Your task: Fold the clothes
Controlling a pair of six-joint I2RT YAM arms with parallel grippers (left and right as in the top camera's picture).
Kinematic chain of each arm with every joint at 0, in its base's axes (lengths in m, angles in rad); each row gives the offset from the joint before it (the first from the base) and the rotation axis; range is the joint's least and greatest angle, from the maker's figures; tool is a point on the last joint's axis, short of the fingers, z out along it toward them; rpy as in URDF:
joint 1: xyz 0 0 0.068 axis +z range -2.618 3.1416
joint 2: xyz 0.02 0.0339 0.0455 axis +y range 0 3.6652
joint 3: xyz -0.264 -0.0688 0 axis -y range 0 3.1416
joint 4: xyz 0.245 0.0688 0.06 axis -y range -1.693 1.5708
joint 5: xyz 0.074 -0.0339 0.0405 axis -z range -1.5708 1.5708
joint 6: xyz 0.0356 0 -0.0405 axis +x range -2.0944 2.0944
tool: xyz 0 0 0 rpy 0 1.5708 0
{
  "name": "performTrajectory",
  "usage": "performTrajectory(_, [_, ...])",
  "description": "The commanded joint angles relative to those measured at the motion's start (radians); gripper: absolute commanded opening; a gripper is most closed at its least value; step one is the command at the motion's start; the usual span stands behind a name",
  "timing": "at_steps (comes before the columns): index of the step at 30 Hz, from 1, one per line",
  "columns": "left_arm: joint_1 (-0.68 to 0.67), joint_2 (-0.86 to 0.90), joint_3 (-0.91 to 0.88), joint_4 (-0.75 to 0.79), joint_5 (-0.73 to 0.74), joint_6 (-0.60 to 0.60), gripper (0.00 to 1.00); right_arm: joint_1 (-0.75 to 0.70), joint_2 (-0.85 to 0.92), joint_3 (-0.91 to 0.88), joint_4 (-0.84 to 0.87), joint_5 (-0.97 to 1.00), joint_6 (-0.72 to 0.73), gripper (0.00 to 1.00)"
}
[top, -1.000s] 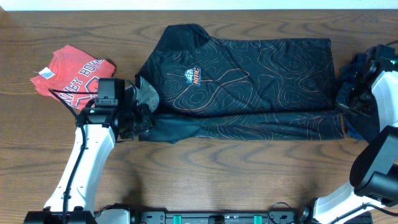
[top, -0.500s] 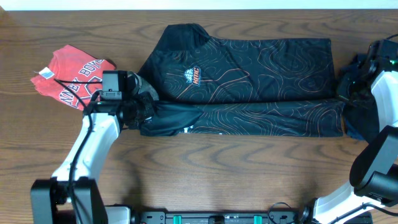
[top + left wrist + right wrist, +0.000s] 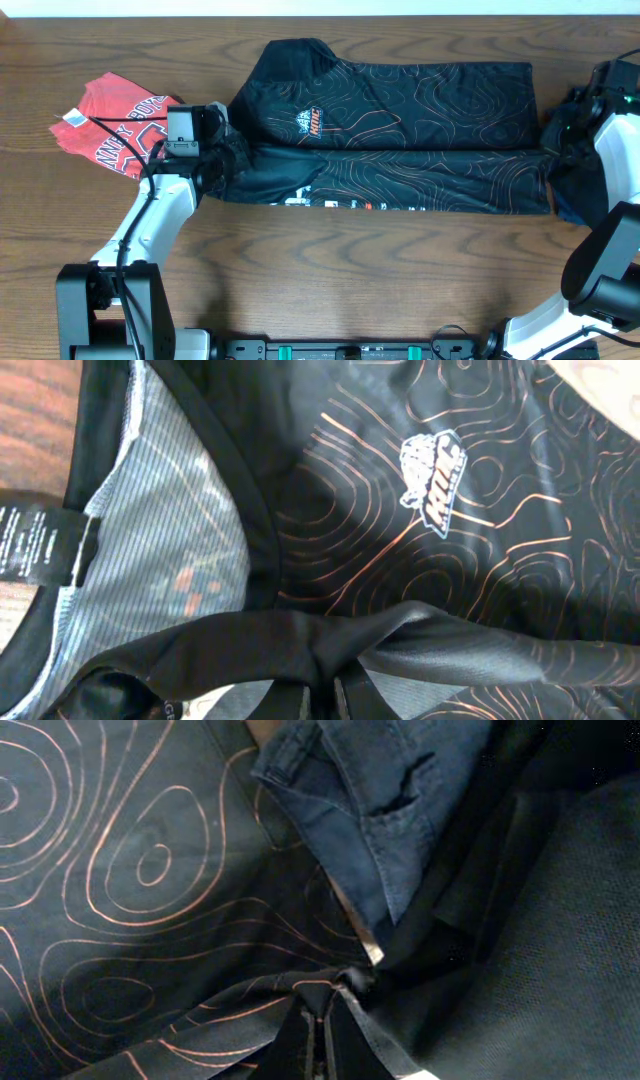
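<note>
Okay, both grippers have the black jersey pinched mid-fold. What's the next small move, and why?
Probably lay the pinched edge down where it is and let go. The left gripper and right gripper are each shut on the turned-over flap of the black jersey. The flap already covers the near strip and stops short of the logo, so it just needs setting down.

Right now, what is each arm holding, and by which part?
Both hold the black jersey: the left fingers pinch its folded-over side edge near the collar end, the right fingers the same edge at the hem end.
</note>
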Motion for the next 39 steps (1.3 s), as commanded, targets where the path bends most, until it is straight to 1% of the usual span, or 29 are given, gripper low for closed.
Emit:
performTrajectory(1, [0.005, 0.008, 0.003, 0.016, -0.005, -0.009, 0.08, 0.016, -0.010, -0.001, 0.010, 0.009, 0.013, 0.02])
performTrajectory(2, [0.005, 0.008, 0.003, 0.018, -0.005, -0.009, 0.13, 0.019, -0.010, -0.001, 0.012, 0.009, 0.013, 0.05])
performTrajectory(3, [0.005, 0.008, 0.003, 0.019, -0.009, -0.009, 0.27, 0.021, -0.010, -0.001, 0.014, 0.009, 0.013, 0.11])
performTrajectory(4, [0.005, 0.008, 0.003, 0.019, -0.009, -0.008, 0.42, 0.023, -0.009, -0.001, 0.015, 0.009, 0.013, 0.20])
performTrajectory(5, [0.005, 0.008, 0.003, 0.018, -0.008, -0.008, 0.62, 0.025, -0.009, -0.001, 0.016, 0.010, 0.012, 0.30])
performTrajectory(6, [0.005, 0.008, 0.003, 0.016, -0.009, -0.008, 0.71, 0.025, -0.009, -0.001, 0.016, 0.009, 0.012, 0.34])
performTrajectory(7, [0.005, 0.008, 0.003, 0.011, -0.009, -0.005, 0.76, 0.025, -0.009, -0.001, 0.015, 0.009, 0.012, 0.34])
performTrajectory(8, [0.005, 0.008, 0.003, 0.006, -0.010, 0.000, 0.79, 0.025, -0.008, -0.001, 0.013, 0.010, 0.012, 0.34])
performTrajectory(11, [0.005, 0.008, 0.003, -0.030, -0.064, -0.001, 0.79, 0.025, -0.006, -0.002, 0.004, 0.013, 0.011, 0.33])
performTrajectory(15, [0.005, 0.008, 0.003, -0.120, -0.201, -0.001, 0.79, 0.025, 0.005, -0.003, -0.035, 0.013, 0.012, 0.32])
performTrajectory(19, [0.006, 0.008, 0.003, -0.193, -0.300, -0.002, 0.79, 0.025, 0.006, -0.039, -0.052, 0.013, 0.012, 0.32])
performTrajectory(24, [0.006, 0.008, 0.002, -0.217, -0.309, -0.011, 0.79, 0.025, 0.006, -0.139, -0.006, 0.013, 0.012, 0.33])
performTrajectory(29, [0.006, 0.019, -0.004, -0.208, -0.324, -0.035, 0.79, 0.025, 0.006, -0.230, 0.059, 0.013, 0.012, 0.36])
performTrajectory(39, [0.006, 0.134, -0.004, -0.154, -0.323, -0.035, 0.80, 0.025, 0.006, -0.297, 0.100, 0.017, 0.011, 0.36])
